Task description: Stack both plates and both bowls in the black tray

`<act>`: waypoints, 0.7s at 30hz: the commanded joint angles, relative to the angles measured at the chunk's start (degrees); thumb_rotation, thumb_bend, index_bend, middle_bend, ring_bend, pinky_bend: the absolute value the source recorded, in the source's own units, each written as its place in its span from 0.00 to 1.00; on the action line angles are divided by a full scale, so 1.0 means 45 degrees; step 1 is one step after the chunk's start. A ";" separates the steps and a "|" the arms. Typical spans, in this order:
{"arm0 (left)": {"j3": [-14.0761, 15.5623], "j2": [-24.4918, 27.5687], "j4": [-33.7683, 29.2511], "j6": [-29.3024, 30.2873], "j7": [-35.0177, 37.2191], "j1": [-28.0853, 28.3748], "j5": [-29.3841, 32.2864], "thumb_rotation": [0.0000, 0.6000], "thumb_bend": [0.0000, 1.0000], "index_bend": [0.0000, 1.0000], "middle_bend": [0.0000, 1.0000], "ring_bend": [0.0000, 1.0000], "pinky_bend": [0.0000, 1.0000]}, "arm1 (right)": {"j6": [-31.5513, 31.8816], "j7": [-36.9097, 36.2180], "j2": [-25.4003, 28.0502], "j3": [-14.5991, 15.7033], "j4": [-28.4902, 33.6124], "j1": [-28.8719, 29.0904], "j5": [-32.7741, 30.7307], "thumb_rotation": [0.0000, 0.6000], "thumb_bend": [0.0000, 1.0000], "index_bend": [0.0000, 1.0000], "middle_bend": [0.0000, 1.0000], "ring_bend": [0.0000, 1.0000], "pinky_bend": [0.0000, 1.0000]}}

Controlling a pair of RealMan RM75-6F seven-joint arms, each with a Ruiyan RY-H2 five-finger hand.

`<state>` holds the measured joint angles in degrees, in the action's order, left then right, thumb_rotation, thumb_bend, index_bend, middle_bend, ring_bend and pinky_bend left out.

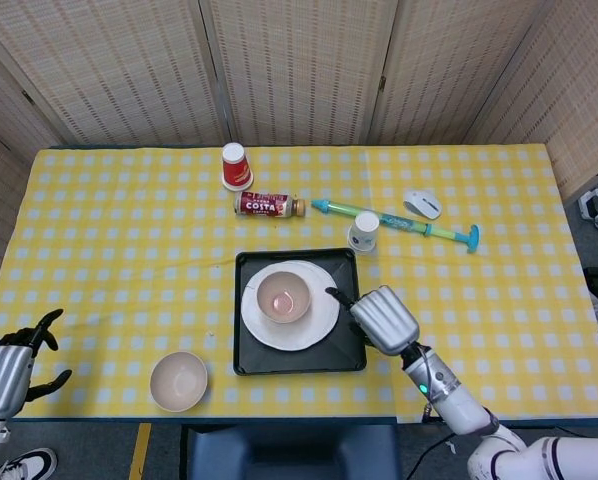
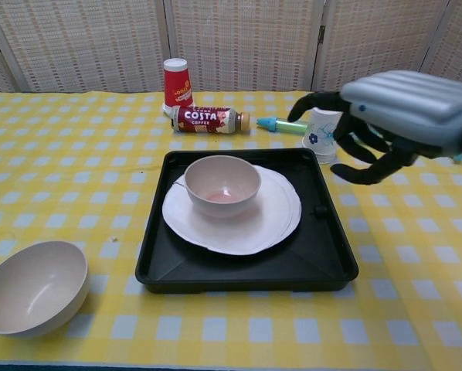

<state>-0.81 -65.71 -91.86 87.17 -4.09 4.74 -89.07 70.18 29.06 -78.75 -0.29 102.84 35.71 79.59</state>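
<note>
Showing only overhead, left hand [image 1: 14,365] idles (fingers spread) beside table [image 1: 99,250].

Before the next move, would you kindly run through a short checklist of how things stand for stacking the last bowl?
1. Square black plastic tray sits flat on the table: ok.
2. White round plates lie stacked in the tray: ok.
3. Pinkish bowl stands upright on the plates: ok.
4. Second beige bowl is in the tray: not ok; it stands on the cloth left of it.
5. Left hand is empty, fingers apart, and free to reach that bowl: ok.
6. Right hand holds nothing and hovers at the tray's right side: ok, though it may crowd the placing.
</note>
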 commanded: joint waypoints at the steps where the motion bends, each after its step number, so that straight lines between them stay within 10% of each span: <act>1: 0.0074 -0.0162 -0.0008 0.0073 -0.0390 -0.0014 -0.0207 1.00 0.20 0.19 0.55 0.42 0.48 | 0.4113 -0.1813 0.1587 0.2039 -0.0530 -0.3422 0.2309 1.00 0.43 0.11 0.33 0.42 0.47; 8: 0.0465 -0.0732 -0.0074 -0.0075 -0.1765 -0.0034 -0.0701 1.00 0.20 0.21 0.55 0.42 0.48 | 0.7308 -0.5797 0.1554 0.2070 -0.3262 -0.5820 0.2931 1.00 0.43 0.10 0.23 0.31 0.33; 21: 0.1841 -0.0942 -0.0687 -0.0413 -0.2915 -0.0300 -0.2293 1.00 0.19 0.25 0.55 0.42 0.49 | 0.7356 -0.7712 0.2280 0.1600 -0.3418 -0.6416 0.3713 1.00 0.43 0.06 0.23 0.31 0.33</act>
<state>7.08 -69.87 -94.85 85.27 -17.05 3.56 -98.83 104.13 -5.36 -68.95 7.04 87.12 6.99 95.97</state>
